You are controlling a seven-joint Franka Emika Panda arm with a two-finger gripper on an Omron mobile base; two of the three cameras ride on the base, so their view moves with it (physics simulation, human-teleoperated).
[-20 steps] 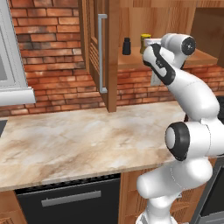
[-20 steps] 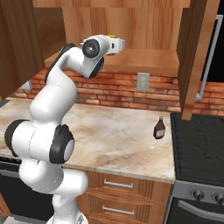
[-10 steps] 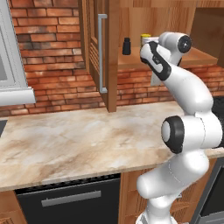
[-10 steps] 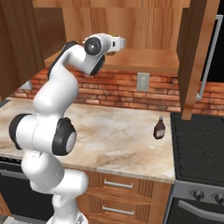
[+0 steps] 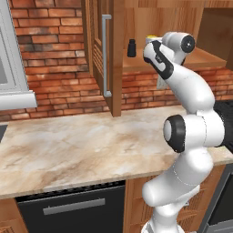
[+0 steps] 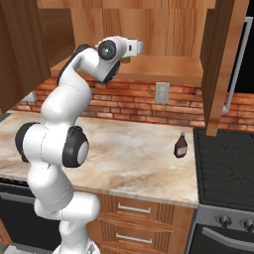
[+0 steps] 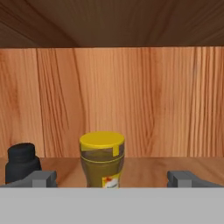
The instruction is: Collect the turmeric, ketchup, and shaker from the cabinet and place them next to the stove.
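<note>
In the hand view the lower part of the turmeric is cut off at the bottom of the picture, so its base on the cabinet shelf cannot be seen. The shaker is also cut off below, and only its cap and upper body show. The two fingertips of the end effector rise only a little into that view, so their full length is hidden.

In the left base view the arm's own wrist covers most of the turmeric; only a sliver of yellow cap shows beside the hand. In the right base view the jar is hard to make out behind the end effector.

The end effector is released, its fingers spread wide with nothing between them touching either one. The turmeric stands straight ahead of it, between the two fingertips in the line of sight but closer to the left one, and farther in on the shelf. The shaker stands to the left of the end effector, just outside the left fingertip, near the jar but apart from it. The ketchup stands upright far below and to the right of the end effector, on the worktop, just beside the stove.
</note>
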